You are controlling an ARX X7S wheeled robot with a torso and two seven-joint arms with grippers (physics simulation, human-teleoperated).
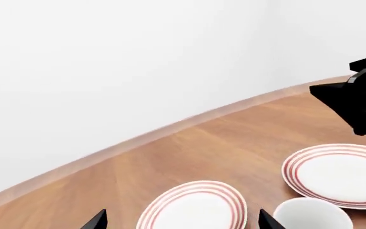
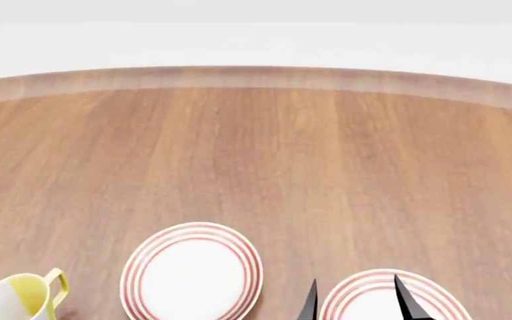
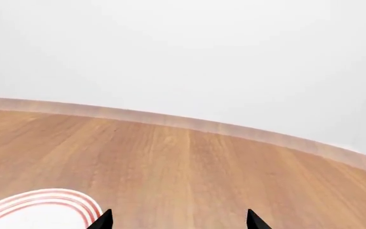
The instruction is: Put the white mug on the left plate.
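Your white mug (image 1: 312, 213): only rim shows in left wrist view, on bench (image 2: 256, 160), just beside right plate (image 1: 339, 174), near left plate (image 2: 192, 272). Left plate bare. Your right gripper (image 2: 356, 298) hovers over right plate, fingers spread, holding nothing. Left gripper (image 1: 181, 220) fingers apart too. Yellow-handled mug (image 2: 21, 297) left of left plate.

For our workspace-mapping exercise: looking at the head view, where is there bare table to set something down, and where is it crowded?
The wide stretch of wooden table between the far edge and the plates is bare. Both the left plate and the right plate have nothing on them. The near edge is crowded: the yellow-lined mug, both plates, and the right gripper over the right plate.
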